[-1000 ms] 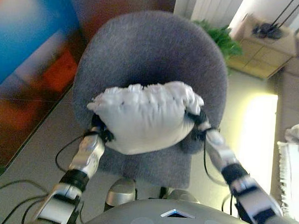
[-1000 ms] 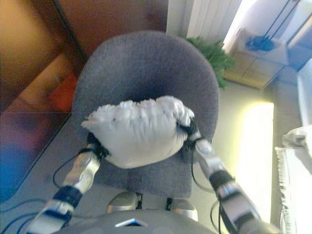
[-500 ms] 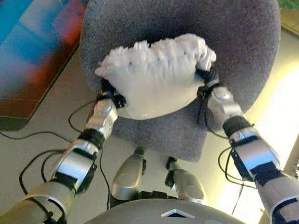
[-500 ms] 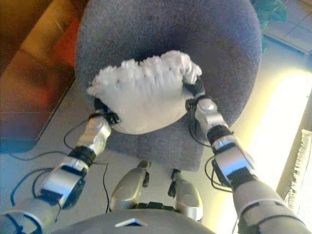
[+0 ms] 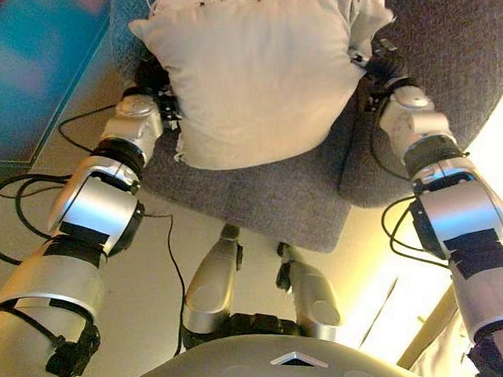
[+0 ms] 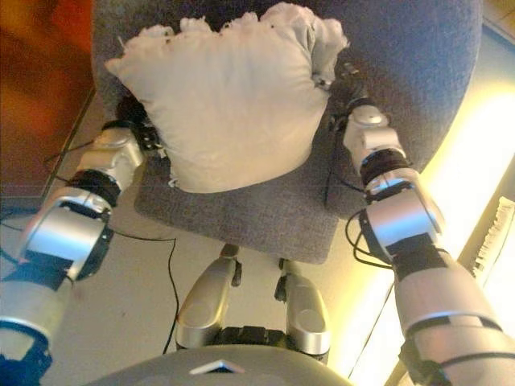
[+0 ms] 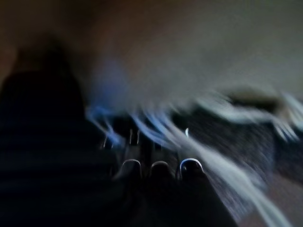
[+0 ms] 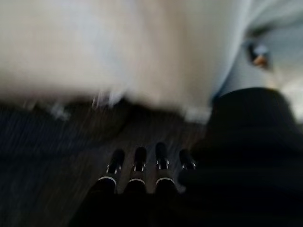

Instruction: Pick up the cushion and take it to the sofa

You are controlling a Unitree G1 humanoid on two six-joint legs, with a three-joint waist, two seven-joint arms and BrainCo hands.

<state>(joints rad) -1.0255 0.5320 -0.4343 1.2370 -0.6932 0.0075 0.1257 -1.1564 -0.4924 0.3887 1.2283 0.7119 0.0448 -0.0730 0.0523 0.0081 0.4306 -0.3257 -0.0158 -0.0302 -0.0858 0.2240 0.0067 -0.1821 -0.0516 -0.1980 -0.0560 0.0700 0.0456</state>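
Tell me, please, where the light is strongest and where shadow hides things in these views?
Left eye view: harsh glare washes the floor beside the chair on the robot's right; the cushion is evenly lit. Left wrist view: mostly dark, the left hand nearly lost in shadow. Right wrist view: cushion bright, right hand dark against it.

A home room: grey upholstered armchair [image 5: 393, 103], fringed cushion [image 5: 250, 77].
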